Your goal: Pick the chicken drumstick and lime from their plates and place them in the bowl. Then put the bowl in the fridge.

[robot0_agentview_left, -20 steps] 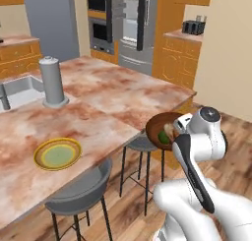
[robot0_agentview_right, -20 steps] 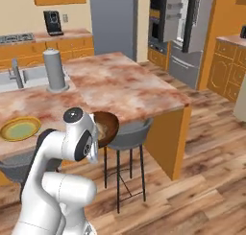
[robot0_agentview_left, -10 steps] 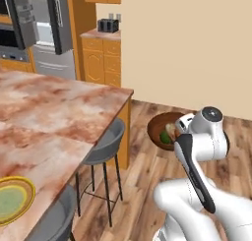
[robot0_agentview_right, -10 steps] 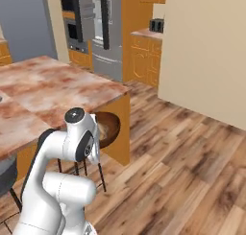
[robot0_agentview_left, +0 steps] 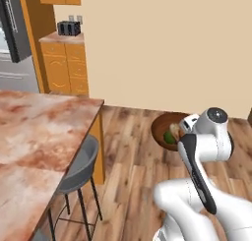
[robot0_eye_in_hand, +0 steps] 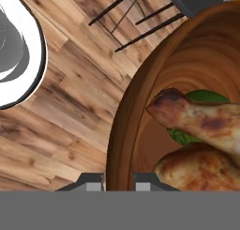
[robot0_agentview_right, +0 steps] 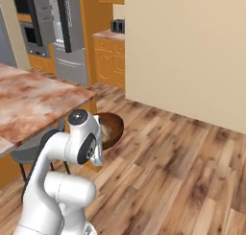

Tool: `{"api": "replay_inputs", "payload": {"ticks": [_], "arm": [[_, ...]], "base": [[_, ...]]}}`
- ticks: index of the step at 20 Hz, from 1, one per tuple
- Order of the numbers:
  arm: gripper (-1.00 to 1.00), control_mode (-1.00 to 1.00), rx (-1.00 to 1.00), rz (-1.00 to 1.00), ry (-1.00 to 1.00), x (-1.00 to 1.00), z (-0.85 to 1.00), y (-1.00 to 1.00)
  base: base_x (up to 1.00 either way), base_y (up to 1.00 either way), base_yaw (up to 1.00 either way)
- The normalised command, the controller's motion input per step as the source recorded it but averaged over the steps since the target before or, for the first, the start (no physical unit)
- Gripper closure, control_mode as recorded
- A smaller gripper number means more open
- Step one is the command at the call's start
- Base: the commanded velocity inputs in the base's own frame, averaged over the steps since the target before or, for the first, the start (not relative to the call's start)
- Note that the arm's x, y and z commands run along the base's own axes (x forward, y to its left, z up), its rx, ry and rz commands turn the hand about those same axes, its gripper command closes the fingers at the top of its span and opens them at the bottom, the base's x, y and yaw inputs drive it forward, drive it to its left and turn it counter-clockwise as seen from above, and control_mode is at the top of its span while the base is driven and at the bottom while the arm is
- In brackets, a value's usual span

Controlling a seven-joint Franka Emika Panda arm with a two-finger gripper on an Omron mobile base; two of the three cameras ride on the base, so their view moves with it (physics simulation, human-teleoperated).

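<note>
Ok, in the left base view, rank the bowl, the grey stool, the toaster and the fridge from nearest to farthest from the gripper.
1. The bowl: clamped at its rim in the gripper, beside the arm.
2. The grey stool: to the left, tucked under the island counter.
3. The toaster: far back left on the orange cabinets.
4. The fridge: at the left edge, roughly as far as the toaster; too close to call.
</note>
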Motion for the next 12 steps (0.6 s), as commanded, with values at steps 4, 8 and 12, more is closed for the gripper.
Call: {"api": "replay_inputs", "payload": {"ticks": [4, 8, 12], "arm": [[1.00, 1.00, 0.00, 0.00, 0.00, 0.00, 0.00, 0.00], [1.00, 1.00, 0.00, 0.00, 0.00, 0.00, 0.00, 0.00], [1.00, 1.00, 0.00, 0.00, 0.00, 0.00, 0.00, 0.00]], "base": [[0.91, -0.18, -0.01], [0.94, -0.13, 0.00], [0.94, -0.14, 0.00]]}}
